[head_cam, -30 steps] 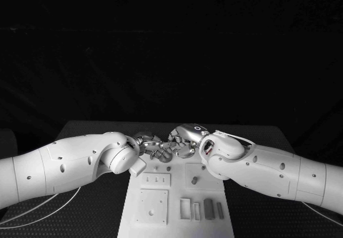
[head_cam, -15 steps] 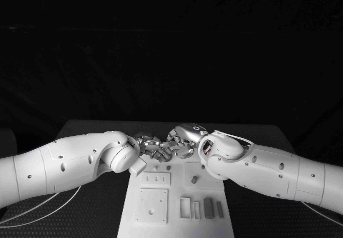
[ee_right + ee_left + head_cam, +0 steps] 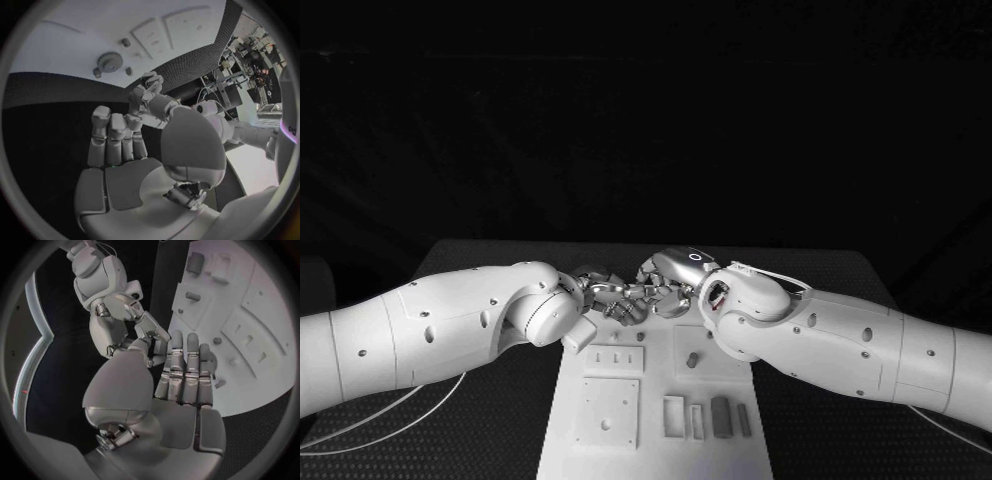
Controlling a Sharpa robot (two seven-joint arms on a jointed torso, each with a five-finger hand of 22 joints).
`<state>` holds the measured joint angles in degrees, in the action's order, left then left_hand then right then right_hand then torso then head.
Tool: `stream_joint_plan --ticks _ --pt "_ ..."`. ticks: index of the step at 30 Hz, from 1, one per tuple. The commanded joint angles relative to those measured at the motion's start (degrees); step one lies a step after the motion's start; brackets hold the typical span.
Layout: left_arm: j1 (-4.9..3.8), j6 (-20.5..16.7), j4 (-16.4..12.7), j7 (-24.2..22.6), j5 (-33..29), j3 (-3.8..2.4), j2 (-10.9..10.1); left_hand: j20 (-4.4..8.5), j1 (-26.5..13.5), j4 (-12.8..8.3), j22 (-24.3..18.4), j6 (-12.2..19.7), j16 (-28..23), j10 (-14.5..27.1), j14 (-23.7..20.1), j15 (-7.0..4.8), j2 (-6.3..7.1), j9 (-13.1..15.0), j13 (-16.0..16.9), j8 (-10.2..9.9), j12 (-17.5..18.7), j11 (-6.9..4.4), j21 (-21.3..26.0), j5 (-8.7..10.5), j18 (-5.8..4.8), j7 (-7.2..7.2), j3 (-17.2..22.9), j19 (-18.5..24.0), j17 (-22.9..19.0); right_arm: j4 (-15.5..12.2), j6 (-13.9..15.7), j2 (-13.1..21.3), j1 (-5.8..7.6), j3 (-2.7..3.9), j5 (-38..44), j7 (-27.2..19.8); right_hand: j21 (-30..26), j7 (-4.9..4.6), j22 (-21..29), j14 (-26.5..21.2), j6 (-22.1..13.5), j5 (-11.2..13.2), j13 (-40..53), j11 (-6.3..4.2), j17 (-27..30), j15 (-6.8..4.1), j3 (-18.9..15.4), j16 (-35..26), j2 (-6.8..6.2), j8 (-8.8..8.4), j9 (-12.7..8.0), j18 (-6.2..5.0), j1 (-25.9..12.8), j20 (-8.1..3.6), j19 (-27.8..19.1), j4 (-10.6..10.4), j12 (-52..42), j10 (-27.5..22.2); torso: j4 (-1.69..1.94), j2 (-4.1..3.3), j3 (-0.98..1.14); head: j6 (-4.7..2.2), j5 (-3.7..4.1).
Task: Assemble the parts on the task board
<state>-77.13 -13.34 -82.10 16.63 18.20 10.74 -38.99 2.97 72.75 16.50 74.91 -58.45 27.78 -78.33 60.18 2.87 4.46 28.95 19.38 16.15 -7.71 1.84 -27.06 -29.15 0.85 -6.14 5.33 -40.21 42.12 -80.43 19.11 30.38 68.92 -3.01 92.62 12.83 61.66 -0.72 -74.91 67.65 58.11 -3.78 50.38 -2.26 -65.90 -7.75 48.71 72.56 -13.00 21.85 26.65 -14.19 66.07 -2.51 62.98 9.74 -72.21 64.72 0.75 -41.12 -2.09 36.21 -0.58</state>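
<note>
A: Logging the parts first. The grey block point(image 3: 721, 418) is lying flat in a recess toward the near end of the board point(image 3: 658, 390), close to its right edge. The gear point(image 3: 109, 61) is lying flat near an edge of the board, with small pegs just beside it.

B: How are you judging the handling?

A: I am reading them as small, light and rigid, probably moulded. They should not bend or crush. The smooth faces may be slipping against metal fingers, so I am suggesting a pinch across the block's long sides. For the gear, I am suggesting a pinch across the toothed rim.

B: Looks?

A: The block is showing dull dark grey, rectangular, with pale slots on its left and a thin dark grey bar on its right. The gear is showing as a toothed grey disc with a raised hub.

B: And the hands?

A: The left hand point(image 3: 606, 298) and right hand point(image 3: 672, 280) are meeting fingertip to fingertip above the far end of the board. Whether either is pinching a part, I cannot tell, because the contact point is hidden by the fingers.

B: Surroundings?

A: The board is sitting mid-table point(image 3: 488, 255), running from the near edge toward the far edge.
</note>
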Motion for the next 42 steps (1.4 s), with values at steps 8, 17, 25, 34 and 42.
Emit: stream_joint_plan --ticks 8,17,25,34,42 --pt "-0.06 -0.48 -0.26 -0.31 -1.36 -0.08 0.31 0.16 0.46 -0.36 0.95 -0.74 0.62 0.09 0.34 -0.44 -0.13 0.34 0.33 0.57 -0.81 -0.32 0.0 -1.0 -0.85 0.26 -0.08 0.64 0.21 -0.33 -0.48 -0.31 -0.17 0.01 1.24 -0.24 0.36 -3.4 -0.63 0.25 3.87 -0.22 0.07 0.06 0.1 -0.08 0.29 0.33 0.09 0.1 2.37 -0.81 -0.71 -0.12 0.26 0.06 0.31 0.46 -0.03 0.01 -0.03 0.09 0.02" --pt "-0.06 -0.1 -0.08 -0.51 -2.76 -0.08 0.31 0.14 1.72 -0.92 1.0 -0.92 0.94 0.25 0.26 -0.51 -1.86 0.63 0.64 0.7 -1.31 -0.45 0.05 -1.45 -0.85 0.42 0.08 1.05 0.41 -0.23 -0.65 -0.29 -0.24 0.01 1.37 -0.17 0.36 -3.39 -0.62 0.26 3.9 -0.27 0.09 0.06 0.11 -0.09 0.33 0.33 0.09 0.08 2.38 -0.81 -0.74 -0.12 0.27 0.08 0.33 0.48 -0.02 0.01 -0.01 0.36 0.02" --pt "-0.05 0.18 -0.11 -0.87 -3.17 -0.08 0.21 -0.12 2.37 -1.78 0.97 -0.43 0.89 0.92 -0.23 -0.29 -1.09 0.75 0.81 0.42 -1.53 -0.27 0.13 -5.0 -0.85 0.21 -0.29 1.43 0.39 -0.08 -0.78 -0.3 -0.37 0.01 1.37 -0.17 0.37 -3.39 -0.62 0.27 3.92 -0.29 0.1 0.05 0.13 -0.09 0.36 0.33 0.09 0.06 2.39 -0.81 -0.78 -0.12 0.27 0.1 0.34 0.5 0.02 0.03 -0.02 0.58 0.05" --pt "-0.05 0.1 -0.06 -0.47 -3.45 -0.08 0.47 -0.3 1.81 -1.42 0.97 -0.38 0.84 1.08 -0.34 -0.18 -0.89 0.81 0.87 0.38 -1.65 -0.23 0.21 -4.67 -0.85 0.16 -0.44 1.66 0.34 -0.26 -0.96 -0.41 -0.48 0.01 1.39 -0.11 0.37 -3.39 -0.61 0.28 3.94 -0.29 0.11 0.05 0.14 -0.09 0.39 0.32 0.09 0.03 2.4 -0.81 -0.81 -0.12 0.28 0.11 0.36 0.51 0.01 0.03 -0.03 0.66 0.0" --pt "-0.05 -0.35 0.15 0.77 -2.83 -0.08 0.68 -0.17 2.62 -1.72 1.05 -0.96 1.23 0.74 0.12 -0.43 -1.67 1.08 1.12 0.68 -2.17 -0.48 0.09 -3.31 -0.85 0.45 0.07 1.72 0.48 -0.36 -0.9 -0.34 -0.53 0.0 1.8 0.15 0.37 -3.38 -0.61 0.28 3.95 -0.31 0.12 0.05 0.16 -0.09 0.41 0.32 0.09 0.01 2.41 -0.81 -0.83 -0.12 0.29 0.14 0.37 0.52 0.01 0.02 0.01 0.67 -0.06"
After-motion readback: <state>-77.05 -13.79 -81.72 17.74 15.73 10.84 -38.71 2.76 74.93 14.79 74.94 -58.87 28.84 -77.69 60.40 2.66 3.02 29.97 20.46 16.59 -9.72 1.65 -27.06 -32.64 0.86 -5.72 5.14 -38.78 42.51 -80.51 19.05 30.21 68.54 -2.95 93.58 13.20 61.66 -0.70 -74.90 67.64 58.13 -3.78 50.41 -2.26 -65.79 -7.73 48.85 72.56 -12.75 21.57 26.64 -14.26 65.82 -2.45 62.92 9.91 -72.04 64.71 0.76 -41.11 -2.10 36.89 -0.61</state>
